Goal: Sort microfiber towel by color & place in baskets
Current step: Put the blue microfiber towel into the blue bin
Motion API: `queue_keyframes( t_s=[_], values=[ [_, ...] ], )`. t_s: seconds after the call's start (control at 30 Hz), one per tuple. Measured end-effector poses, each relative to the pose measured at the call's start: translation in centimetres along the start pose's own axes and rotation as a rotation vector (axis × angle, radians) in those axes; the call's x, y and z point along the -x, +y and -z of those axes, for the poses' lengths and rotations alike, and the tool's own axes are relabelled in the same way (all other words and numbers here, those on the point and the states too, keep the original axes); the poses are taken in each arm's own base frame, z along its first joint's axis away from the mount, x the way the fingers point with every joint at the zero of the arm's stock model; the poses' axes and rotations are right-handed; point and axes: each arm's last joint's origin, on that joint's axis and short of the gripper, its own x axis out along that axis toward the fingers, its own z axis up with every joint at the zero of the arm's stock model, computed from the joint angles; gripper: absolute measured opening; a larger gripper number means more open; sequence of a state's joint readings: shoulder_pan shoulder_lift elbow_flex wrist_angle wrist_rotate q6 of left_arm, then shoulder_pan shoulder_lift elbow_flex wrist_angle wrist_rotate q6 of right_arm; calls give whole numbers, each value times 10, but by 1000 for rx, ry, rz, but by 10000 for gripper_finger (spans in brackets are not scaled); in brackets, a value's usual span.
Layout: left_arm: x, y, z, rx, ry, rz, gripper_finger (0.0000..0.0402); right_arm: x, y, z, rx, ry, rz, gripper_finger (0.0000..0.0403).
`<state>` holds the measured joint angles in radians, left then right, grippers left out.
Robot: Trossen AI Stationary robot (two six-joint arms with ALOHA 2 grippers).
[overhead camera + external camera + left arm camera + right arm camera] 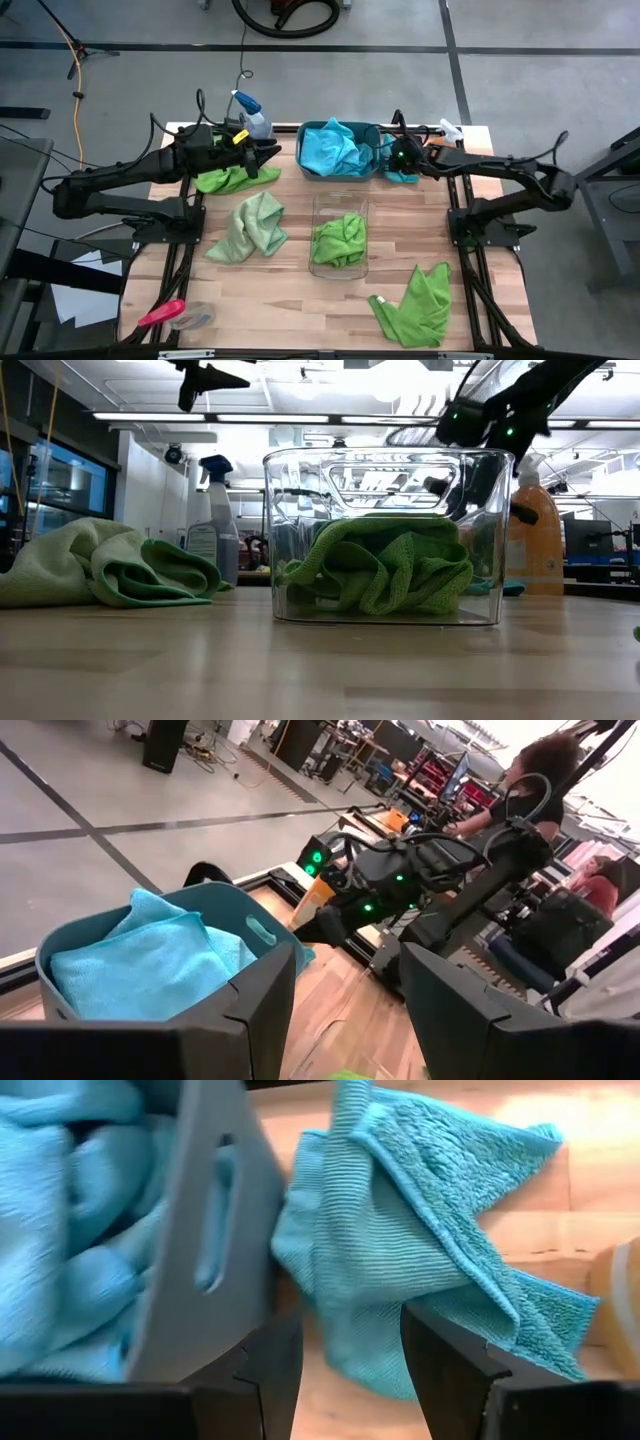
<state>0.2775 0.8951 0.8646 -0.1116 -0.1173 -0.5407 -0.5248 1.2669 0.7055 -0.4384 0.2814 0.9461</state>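
The teal tub (pixel 377 130) at the table's far middle holds turquoise towels (pixel 330 148). One more turquoise towel (pixel 420 1230) lies crumpled on the table against the tub's right wall (pixel 205 1230). My right gripper (pixel 350 1320) hovers open over that towel, beside the tub. The clear bin (pixel 340 205) in the middle holds a green towel (pixel 340 240). Loose green towels lie left of the bin (pixel 250 228), at the near right (pixel 415 305) and at the far left (pixel 232 180). My left gripper (pixel 272 153) hangs open in the air above the far-left one, pointing at the tub (pixel 150 910).
A blue-capped spray bottle (pixel 250 110) stands at the far edge left of the tub, and an orange bottle (pixel 535 530) at the far right. A red-handled tool (pixel 160 313) lies at the near left corner. A person (pixel 540 770) sits beyond the table.
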Motion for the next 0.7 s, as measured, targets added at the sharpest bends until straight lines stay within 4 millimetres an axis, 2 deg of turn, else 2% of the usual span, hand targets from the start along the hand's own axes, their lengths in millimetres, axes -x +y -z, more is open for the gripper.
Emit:
queue_keyframes(
  t_s=[0.4, 0.7],
  values=[
    [0, 0, 0, -2, 2, 2, 170, -42, -1, 1, -339, 11, 88, 165],
    [0, 1, 1, -15, 13, -4, 170, -55, 2, 2, -366, -19, 89, 165]
  ],
)
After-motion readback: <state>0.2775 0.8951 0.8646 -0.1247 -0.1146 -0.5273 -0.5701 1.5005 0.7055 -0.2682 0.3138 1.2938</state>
